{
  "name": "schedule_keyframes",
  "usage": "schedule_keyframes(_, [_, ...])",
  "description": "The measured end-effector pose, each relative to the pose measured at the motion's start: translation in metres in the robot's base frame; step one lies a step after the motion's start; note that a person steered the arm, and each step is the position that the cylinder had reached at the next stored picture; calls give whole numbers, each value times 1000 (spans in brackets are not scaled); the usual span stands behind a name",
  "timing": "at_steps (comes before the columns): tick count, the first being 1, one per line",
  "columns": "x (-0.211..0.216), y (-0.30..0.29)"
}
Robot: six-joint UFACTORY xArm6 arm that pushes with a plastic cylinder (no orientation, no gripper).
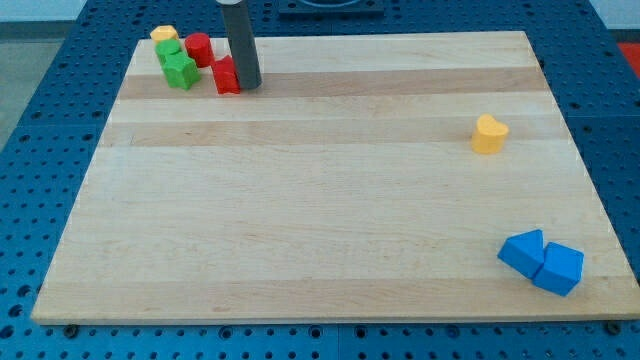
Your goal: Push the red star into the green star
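Observation:
The red star lies near the board's top left. My tip rests right against its right side. The green star lies to the left of the red star, with a small gap between them. A green block sits just above the green star and touches it. A red cylinder stands above and between the two stars.
A yellow block sits at the top left corner by the green block. A yellow heart lies at the right. Two blue blocks touch at the bottom right. The wooden board ends at blue pegboard.

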State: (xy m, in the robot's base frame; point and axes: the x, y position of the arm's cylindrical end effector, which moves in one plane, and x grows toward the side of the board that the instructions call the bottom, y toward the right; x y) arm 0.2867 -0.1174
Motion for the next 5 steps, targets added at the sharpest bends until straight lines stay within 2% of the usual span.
schedule_keyframes(2, [-20, -11])
schedule_keyframes(5, [-20, -27])
